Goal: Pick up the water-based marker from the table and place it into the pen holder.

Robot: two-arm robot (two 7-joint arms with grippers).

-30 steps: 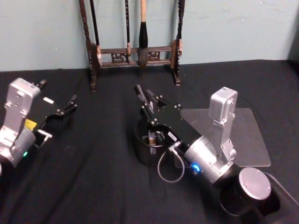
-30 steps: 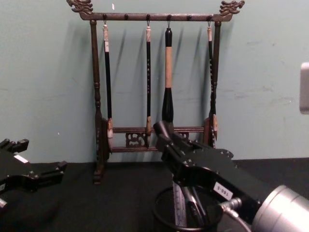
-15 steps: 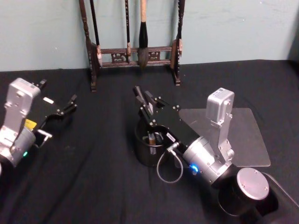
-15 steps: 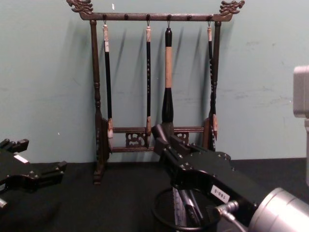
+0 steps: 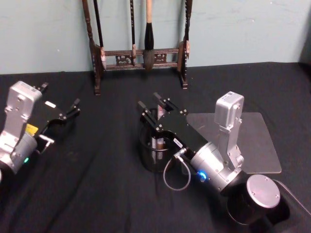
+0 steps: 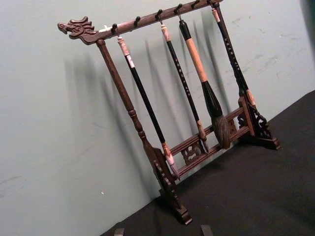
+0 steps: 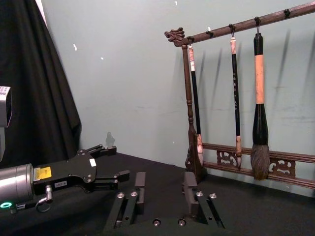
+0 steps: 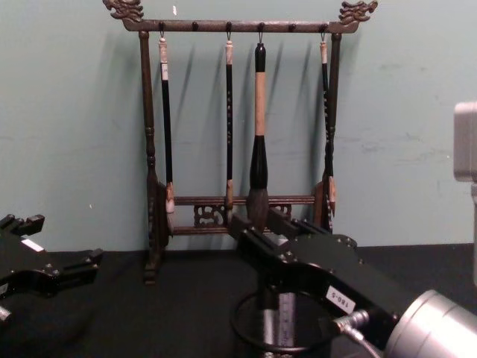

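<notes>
Light, stiff and probably slick, so best pinched mid-barrel, the water-based marker [image 5: 156,143] stands inside the pen holder [image 5: 148,161], just below the right gripper [image 5: 154,109], fingers spread and empty; the left gripper [image 5: 68,114] idles well left of it, fingers apart.

The right gripper [image 5: 153,108] hovers over the back rim of the black mesh pen holder [image 5: 148,162], fingers spread apart. A marker [image 5: 156,144] stands upright inside the holder. The left gripper [image 5: 60,97] sits well off to the left above the black tablecloth [image 5: 97,194], fingers apart. A wooden brush rack [image 5: 141,56] stands at the wall behind, and a translucent mat [image 5: 257,141] lies on the right.
</notes>
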